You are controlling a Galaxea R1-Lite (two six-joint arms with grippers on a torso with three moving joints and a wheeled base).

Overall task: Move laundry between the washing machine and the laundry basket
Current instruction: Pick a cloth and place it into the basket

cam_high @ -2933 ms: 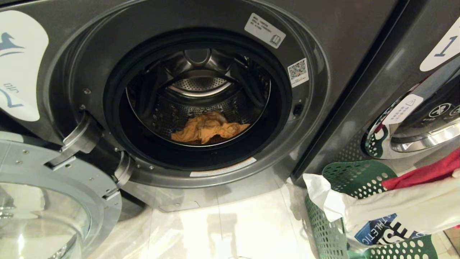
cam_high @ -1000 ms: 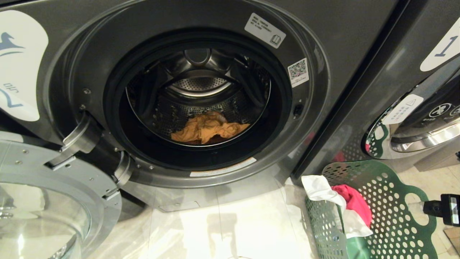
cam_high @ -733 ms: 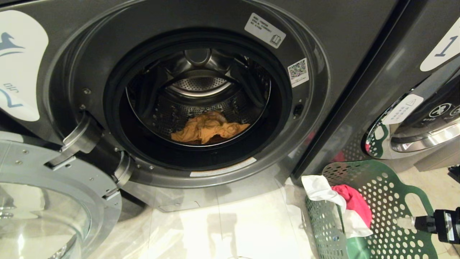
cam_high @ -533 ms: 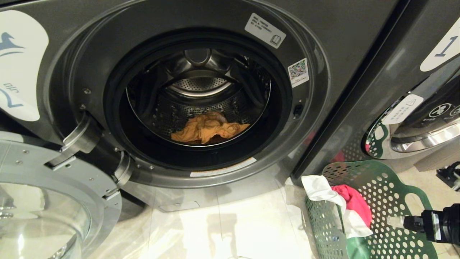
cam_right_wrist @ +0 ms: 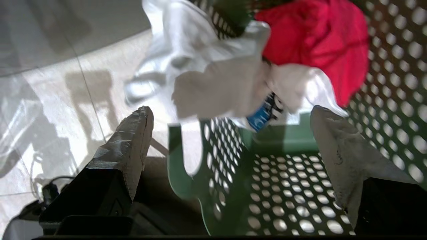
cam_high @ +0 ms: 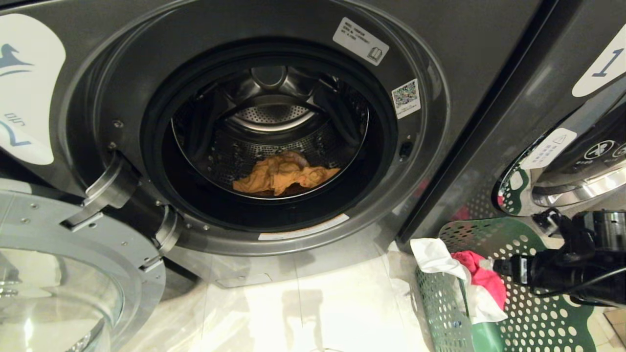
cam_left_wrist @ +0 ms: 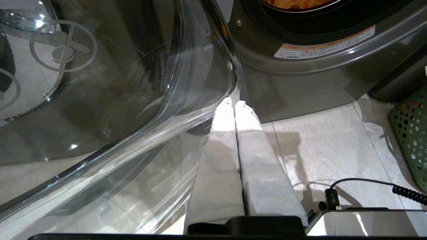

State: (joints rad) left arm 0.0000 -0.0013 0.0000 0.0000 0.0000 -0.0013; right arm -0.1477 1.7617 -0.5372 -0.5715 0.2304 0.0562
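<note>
The washing machine [cam_high: 469, 58] stands with its door [cam_high: 73, 254] swung open to the left. An orange-yellow garment [cam_high: 281, 176] lies in the drum. At the lower right the green laundry basket [cam_high: 538, 318] holds a white garment [cam_high: 435, 256] draped over its rim and a red-pink one [cam_high: 481, 278] beside it. My right arm [cam_high: 572, 269] reaches over the basket. The right gripper [cam_right_wrist: 230, 110] is open above the basket's inside, pointing at the white garment [cam_right_wrist: 213, 76] and the red-pink one [cam_right_wrist: 320, 43], with nothing between its fingers. The left gripper [cam_left_wrist: 233, 104] is shut and empty, low beside the glass door [cam_left_wrist: 100, 100].
A like washer labelled 1 [cam_high: 587, 122] stands to the right, its chrome door just behind the basket. The open glass door takes up the lower left. Pale tiled floor [cam_high: 303, 313] lies between the door and the basket. A coiled cable [cam_left_wrist: 407, 194] runs by the left wrist.
The white and red-pink garments, first hanging above the basket, now lie in it. My right arm has swung in from the right edge, down and leftward over the basket.
</note>
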